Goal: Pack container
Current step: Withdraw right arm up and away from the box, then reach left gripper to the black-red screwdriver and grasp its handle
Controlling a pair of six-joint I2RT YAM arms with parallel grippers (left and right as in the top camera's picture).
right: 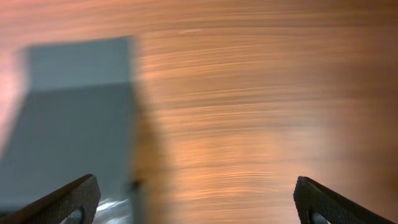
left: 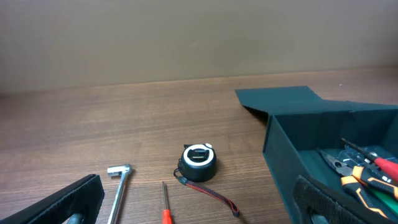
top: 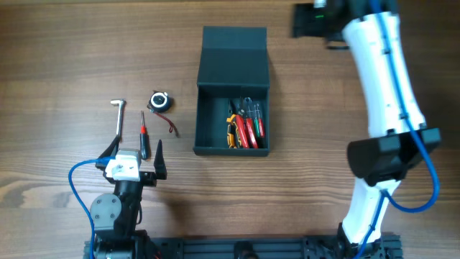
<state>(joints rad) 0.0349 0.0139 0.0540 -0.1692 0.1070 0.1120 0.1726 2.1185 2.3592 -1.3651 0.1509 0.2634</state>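
Left gripper [top: 137, 152] is seen from overhead spread wide and empty, well above the counter to the left of the container, with the screwdriver [top: 143, 135] lying between its fingers [top: 159, 155]. The key [top: 117, 119] and the tape [top: 161, 101] lie just beyond. The container [top: 208, 115] sits mid-counter, its lid [top: 233, 47] folded open on the far side and pliers [top: 244, 126] already inside. The right gripper [top: 316, 18] is placed past the lid's far right corner; its state cannot be told from here.

From the left wrist, the fingers are seen at the two bottom corners, wide apart, with the key, the tape and the screwdriver between them. The tape's strap [left: 208, 194] trails close to it, so it could be caught in the same pinch and dragged along. The thin, flat-lying screwdriver could also be rolled aside or pressed into the counter if the descent is misjudged. The container's near wall stands close on the right and could be clipped during a lift.

From the right wrist, heavily blurred, the fingers are seen well apart and empty, with the lid to the left. The lid could be knocked, or the container shifted, by a sweep that way.
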